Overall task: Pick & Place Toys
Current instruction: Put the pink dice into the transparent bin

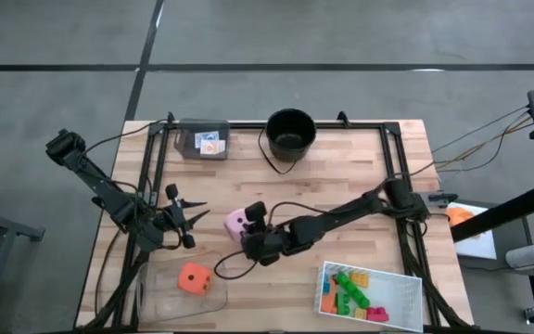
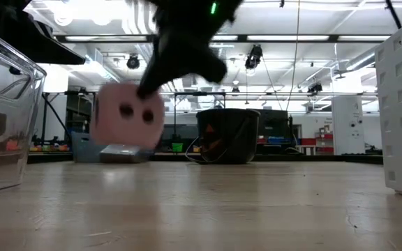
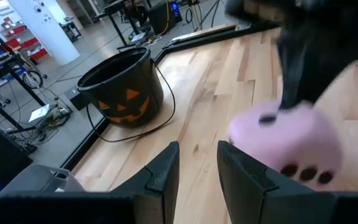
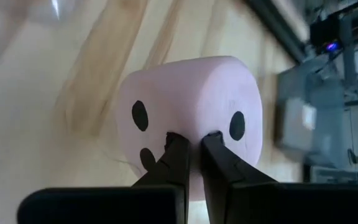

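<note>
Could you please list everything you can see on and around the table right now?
pink die: one, pink with black dots, mid-table, lifted off the wood, pinched by the right gripper
orange die: one, orange, in the clear tray at the near left
bricks: several, green, orange, yellow, pink, in the white tray
bucket: one, black, far edge
grey box: one, far left
left gripper: nearly shut, empty, left of the pink die
right gripper: shut on the pink die

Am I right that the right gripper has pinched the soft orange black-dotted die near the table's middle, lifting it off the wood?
Not quite: the die in the right gripper is the soft pink black-dotted die, as the right wrist view shows. The orange die sits in the clear tray. The rest holds; the low view shows it off the wood.
</note>
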`<control>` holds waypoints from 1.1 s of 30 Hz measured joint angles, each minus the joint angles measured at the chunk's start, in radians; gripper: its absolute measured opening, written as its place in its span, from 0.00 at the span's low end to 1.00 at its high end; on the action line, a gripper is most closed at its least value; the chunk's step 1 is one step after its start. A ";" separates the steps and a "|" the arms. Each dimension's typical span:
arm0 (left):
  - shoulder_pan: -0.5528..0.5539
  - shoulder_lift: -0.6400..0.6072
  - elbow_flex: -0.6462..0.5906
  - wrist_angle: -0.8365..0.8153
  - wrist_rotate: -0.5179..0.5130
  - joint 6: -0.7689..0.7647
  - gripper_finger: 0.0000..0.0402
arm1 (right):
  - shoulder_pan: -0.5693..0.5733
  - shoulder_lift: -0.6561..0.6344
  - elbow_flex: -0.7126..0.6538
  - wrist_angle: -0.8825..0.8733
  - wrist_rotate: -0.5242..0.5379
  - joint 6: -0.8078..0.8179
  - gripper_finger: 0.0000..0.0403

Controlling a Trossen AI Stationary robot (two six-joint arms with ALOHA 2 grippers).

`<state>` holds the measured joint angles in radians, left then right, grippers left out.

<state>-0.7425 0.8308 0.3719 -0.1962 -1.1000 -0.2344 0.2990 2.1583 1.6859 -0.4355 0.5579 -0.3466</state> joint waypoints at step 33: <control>0.000 -0.012 0.001 -0.018 -0.011 -0.001 0.28 | -0.004 -0.027 0.085 0.416 -0.768 -0.023 0.04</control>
<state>-0.7425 0.8192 0.3729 -0.2142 -1.1114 -0.2352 0.2952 2.1309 1.7708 -0.0197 -0.2104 -0.3698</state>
